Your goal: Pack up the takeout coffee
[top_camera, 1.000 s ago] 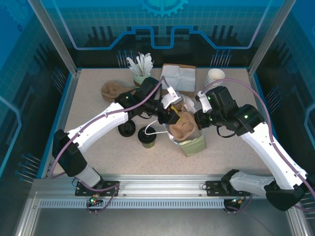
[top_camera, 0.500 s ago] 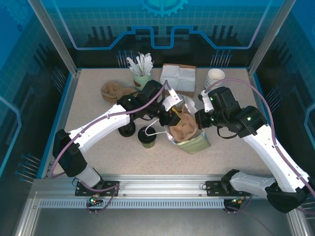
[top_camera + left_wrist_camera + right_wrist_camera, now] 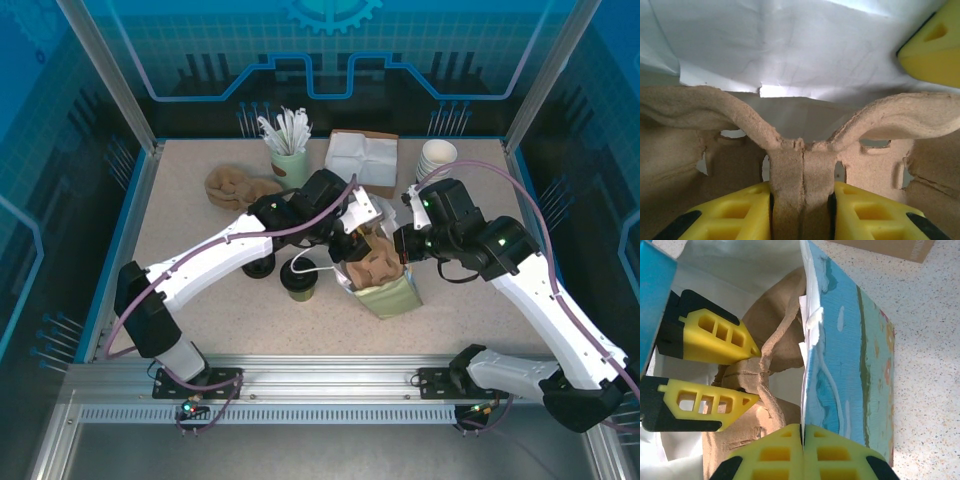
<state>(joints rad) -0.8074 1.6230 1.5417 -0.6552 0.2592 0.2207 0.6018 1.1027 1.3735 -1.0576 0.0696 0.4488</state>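
- My left gripper [image 3: 801, 200] is clenched on the middle handle of a brown pulp cup carrier [image 3: 790, 165]. Its 2 yellow fingers [image 3: 740, 212] press this handle from both sides.
- The carrier is inside the paper bag [image 3: 790, 45]. The white inner wall of the bag stands just behind the carrier.
- In the right wrist view I see the same grasp from the side. The left gripper [image 3: 757, 374] reaches into the mouth of the bag [image 3: 850, 365] and pinches the carrier [image 3: 777, 330].
- My right gripper [image 3: 802, 432] is clenched on the rim of the bag. Its 2 fingers are pressed together with only the thin printed wall between them.
- From above, the bag [image 3: 392, 296] is between the 2 grippers. The left gripper [image 3: 352, 232] is at the bag's far left side and the right gripper [image 3: 402, 245] at its right side. The carrier [image 3: 375, 262] shows in the open mouth.
- The takeout coffee [image 3: 298, 281] stands upright on the table [image 3: 180, 230], just to the left of the bag and outside it. Its black lid is on and no gripper touches it.
- A thin white loop [image 3: 300, 264] is at the coffee, on the side toward the bag. I cannot tell if it touches the lid.
- A loose black lid [image 3: 258, 266] lies further left of the bag, partly under my left arm.
- Behind the bag lies a brown cardboard box with white napkins in it [image 3: 362, 158].
- Behind the bag to the left are a green cup with white sticks [image 3: 289, 150] and a brown pulp pile [image 3: 235, 185].
- Behind the bag to the right is a stack of white cups [image 3: 437, 156].
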